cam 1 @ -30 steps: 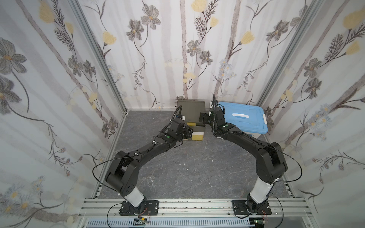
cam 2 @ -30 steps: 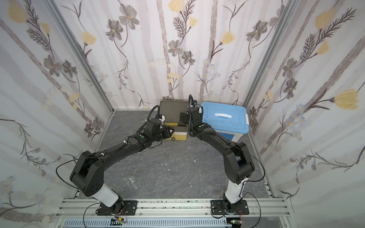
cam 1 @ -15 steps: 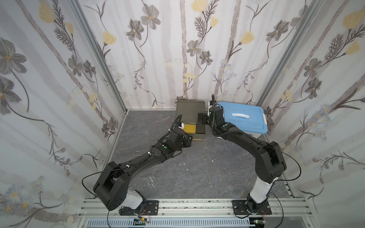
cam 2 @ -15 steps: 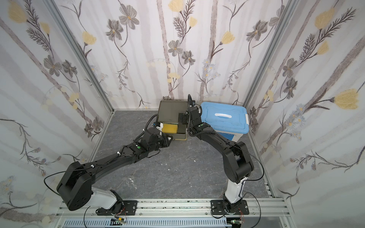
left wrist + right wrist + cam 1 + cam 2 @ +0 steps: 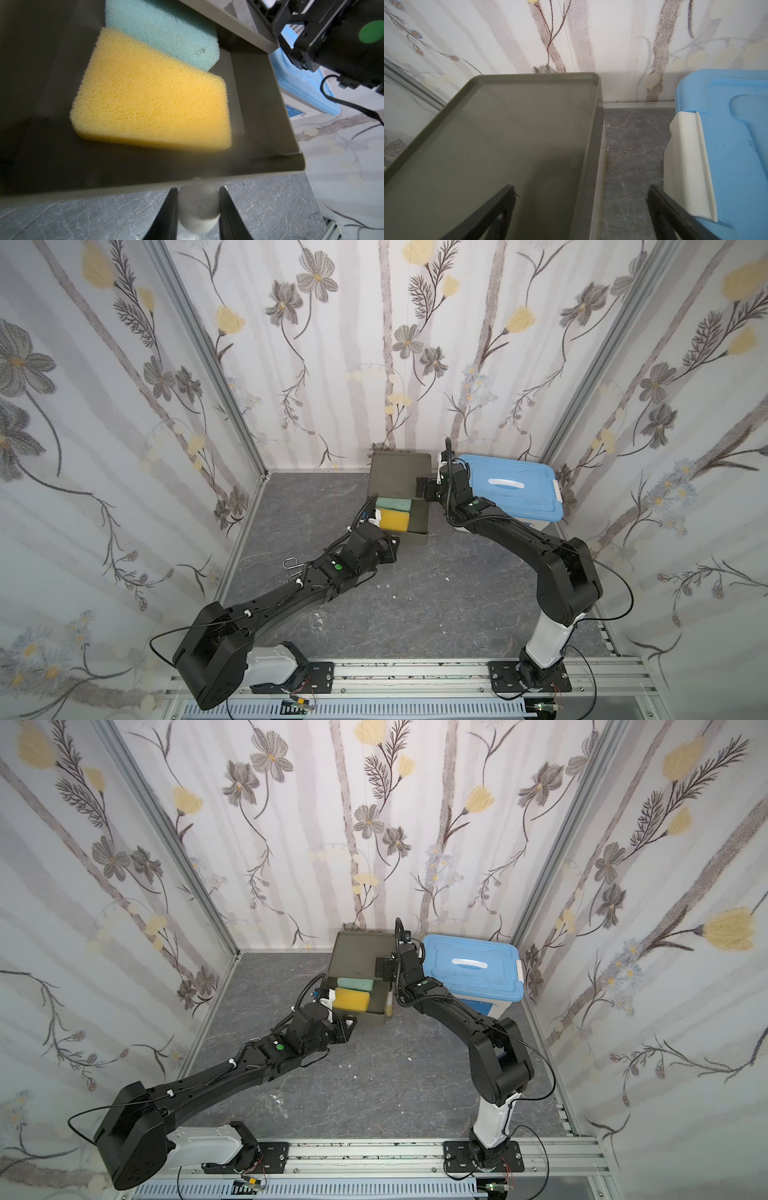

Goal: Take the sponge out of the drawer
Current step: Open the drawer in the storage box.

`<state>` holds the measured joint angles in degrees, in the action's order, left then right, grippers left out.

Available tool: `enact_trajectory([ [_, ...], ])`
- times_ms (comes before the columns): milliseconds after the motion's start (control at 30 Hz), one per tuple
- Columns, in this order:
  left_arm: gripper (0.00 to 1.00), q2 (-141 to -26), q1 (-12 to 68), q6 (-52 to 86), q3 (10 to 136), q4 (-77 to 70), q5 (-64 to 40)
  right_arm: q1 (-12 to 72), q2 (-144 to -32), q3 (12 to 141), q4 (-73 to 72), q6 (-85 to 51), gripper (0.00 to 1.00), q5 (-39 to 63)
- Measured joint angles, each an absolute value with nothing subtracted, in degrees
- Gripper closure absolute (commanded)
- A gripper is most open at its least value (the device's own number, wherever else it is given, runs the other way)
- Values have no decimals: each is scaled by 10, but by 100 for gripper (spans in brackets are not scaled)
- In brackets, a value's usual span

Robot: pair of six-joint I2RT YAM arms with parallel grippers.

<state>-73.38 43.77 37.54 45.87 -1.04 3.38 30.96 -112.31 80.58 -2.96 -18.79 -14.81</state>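
left gripper (image 5: 198,190) clamped on drawer (image 5: 270,108) knob (image 5: 198,209) | yellow sponge (image 5: 151,97) in drawer near front edge, just beside teal sponge (image 5: 166,31) | right gripper (image 5: 581,188) jaws spread wide astride cabinet top (image 5: 508,135) edge, contact unclear

Left arm (image 5: 291,593) and right arm (image 5: 519,539) are black, with white base links (image 5: 270,668), green dots (image 5: 338,567) and black cables (image 5: 151,647).

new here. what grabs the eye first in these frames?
The bright yellow rectangular foam sponge lies flat in the open olive-green plastic drawer at the table's back, a pale teal foam sponge behind it. The left gripper has its jaws shut on the drawer's white round knob. Right of that, the right gripper hangs jaws wide open at the edge of the olive cabinet top, next to a sky-blue plastic tub lid.
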Motion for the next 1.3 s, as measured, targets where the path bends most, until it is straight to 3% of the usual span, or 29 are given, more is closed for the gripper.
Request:
enact_trajectory([
  [1300, 78, -675, 496, 376, 436, 25, 86, 310, -1152, 837, -11, -188, 1, -147],
])
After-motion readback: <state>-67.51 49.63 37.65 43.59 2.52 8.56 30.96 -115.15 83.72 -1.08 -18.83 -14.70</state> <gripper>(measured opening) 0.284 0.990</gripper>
